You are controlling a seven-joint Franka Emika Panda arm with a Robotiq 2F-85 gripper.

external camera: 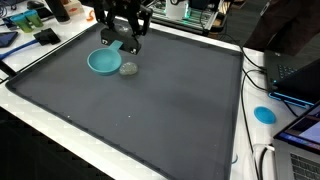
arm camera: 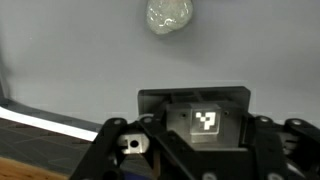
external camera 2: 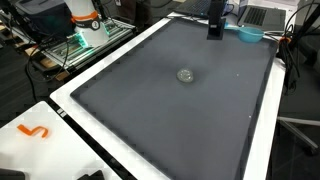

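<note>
In an exterior view the jaws hold a teal bowl (external camera: pixel 103 62) near the far edge of the dark mat (external camera: pixel 150 110), with a crumpled grey ball (external camera: pixel 128 68) just beside the bowl. In an exterior view the ball (external camera 2: pixel 185 74) lies apart from the bowl (external camera 2: pixel 248 33). The wrist view shows the ball (arm camera: pixel 168 15) ahead of the jaws. I cannot tell whether they are spread or pressed together.

Lump (external camera: pixel 128 69) near bowl (external camera: pixel 103 62), bowl held over mat (external camera: pixel 150 110)
</note>
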